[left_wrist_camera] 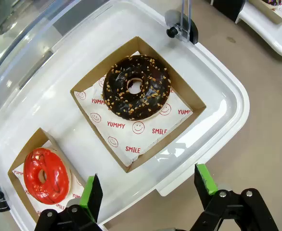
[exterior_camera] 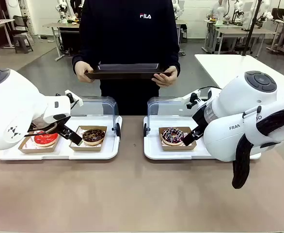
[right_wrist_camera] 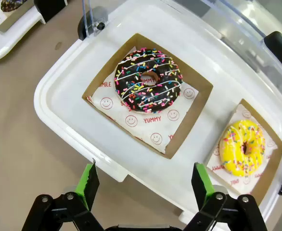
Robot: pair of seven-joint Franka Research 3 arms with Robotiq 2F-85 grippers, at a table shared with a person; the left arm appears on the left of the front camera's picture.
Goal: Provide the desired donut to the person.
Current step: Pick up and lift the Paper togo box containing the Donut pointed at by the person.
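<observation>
Left wrist view: our left tool (left_wrist_camera: 148,182) and right tool (right_wrist_camera: 144,177) gape wide, empty; chocolate donut (left_wrist_camera: 136,87) ahead, red donut (left_wrist_camera: 45,175) beside, so we might grab wrong.

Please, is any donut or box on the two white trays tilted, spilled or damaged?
Nothing stands out. The red-glazed donut, the chocolate nut donut, the sprinkled chocolate donut and the yellow sprinkled donut each lie flat and whole in its own cardboard box. No crumbs or spills show.

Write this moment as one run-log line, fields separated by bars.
left gripper: open, over left tray | right gripper: open, over right tray | person: holds dark tray
</observation>
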